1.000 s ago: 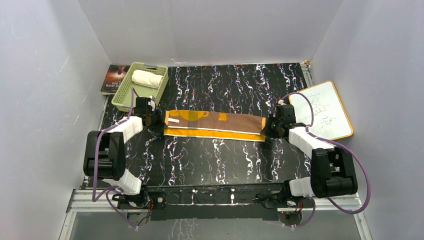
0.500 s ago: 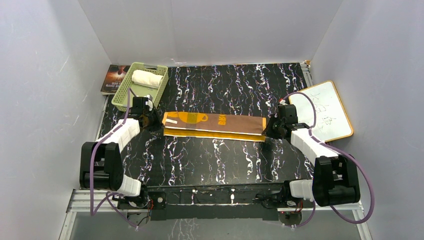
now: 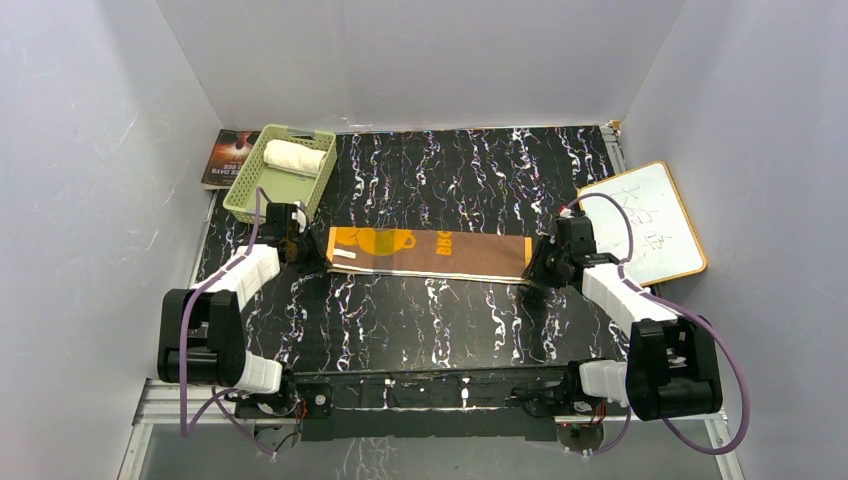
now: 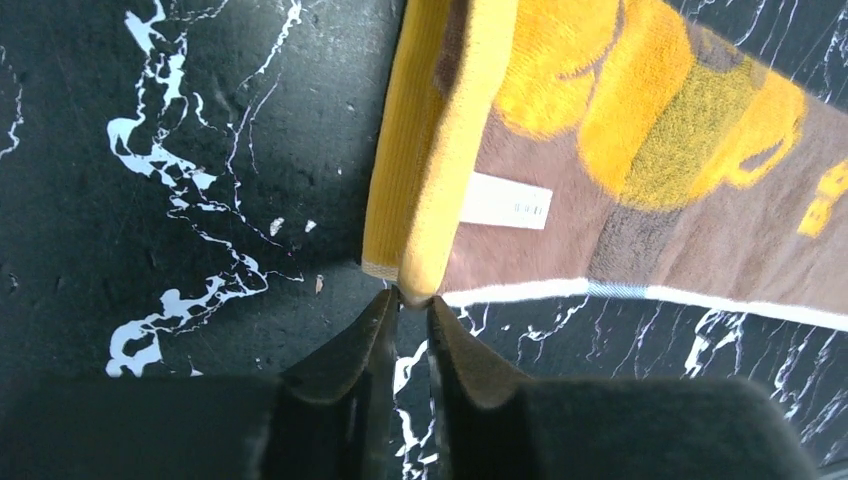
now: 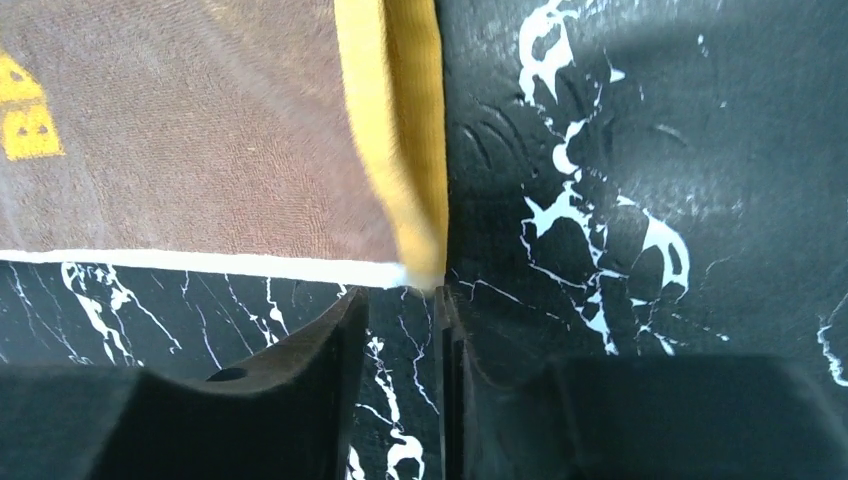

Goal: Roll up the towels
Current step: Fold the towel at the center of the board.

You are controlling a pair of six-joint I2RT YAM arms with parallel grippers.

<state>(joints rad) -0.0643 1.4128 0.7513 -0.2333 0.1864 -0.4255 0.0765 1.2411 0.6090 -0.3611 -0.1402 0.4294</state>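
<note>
Found brown towel (image 3: 430, 254) folded long on desk (image 3: 450, 310), just beside basket (image 3: 243, 180).
Found left pincer (image 4: 411, 298) opening at its basket-side corner, right pincer (image 5: 402, 295) released at far corner, cream towel (image 3: 293, 156) rolled inside basket.

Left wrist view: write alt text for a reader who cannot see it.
A folded brown towel with a yellow-orange pattern lies on the black marbled table; its yellow corner sits at the tips of the nearly closed left hand.

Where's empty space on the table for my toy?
Bare table: beyond the brown towel, between the green basket and white board, and in front of it, up to the mounting rail. Crowded: towel's ends, where the left pincer and right pincer sit.
</note>
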